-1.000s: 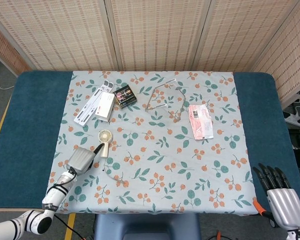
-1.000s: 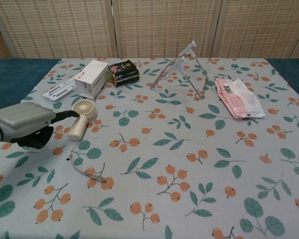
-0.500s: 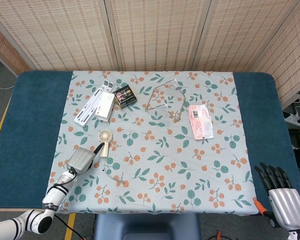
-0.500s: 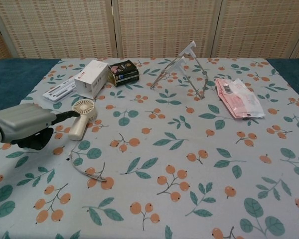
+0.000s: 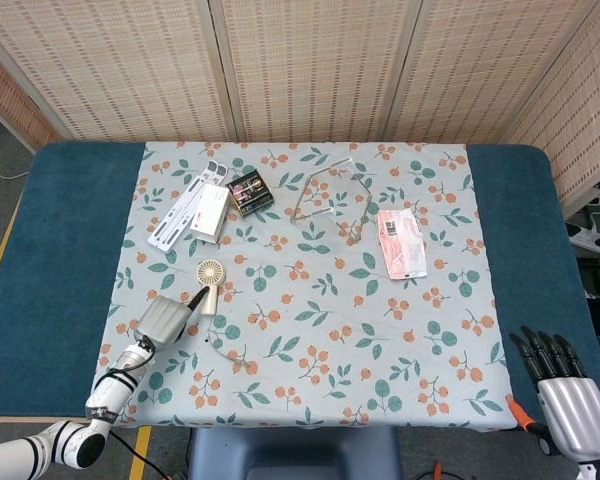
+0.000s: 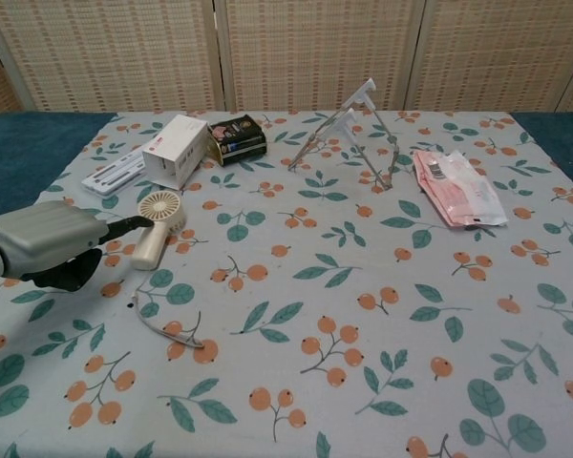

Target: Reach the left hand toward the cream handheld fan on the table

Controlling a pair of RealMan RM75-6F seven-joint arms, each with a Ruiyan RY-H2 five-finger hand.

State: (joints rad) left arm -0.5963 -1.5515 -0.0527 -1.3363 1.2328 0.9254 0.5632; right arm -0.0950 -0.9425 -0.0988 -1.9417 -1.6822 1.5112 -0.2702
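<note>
1. On the flowered cloth [image 5: 310, 300], the cream fan [image 5: 210, 283] lies flat beside a white cord [image 6: 167, 329].
2. The left hand [image 5: 164, 318] holds nothing, a dark fingertip [image 6: 134, 222] just beside the fan's handle.
3. The right hand [image 5: 570, 405] is released, off the table.
4. A white box [image 5: 211, 212] sits closed; contents hidden.

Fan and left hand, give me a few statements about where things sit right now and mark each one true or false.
1. The left hand holds the fan. False: its fingers only reach toward the fan, which lies on the cloth.
2. The fan's round head points toward the white box. True.
3. The pink packet lies beside the fan. False: it lies far to the right, past the wire stand.
4. The right hand is off the cloth at the near right corner. True.
5. A thin cord lies near the fan's handle. True.
</note>
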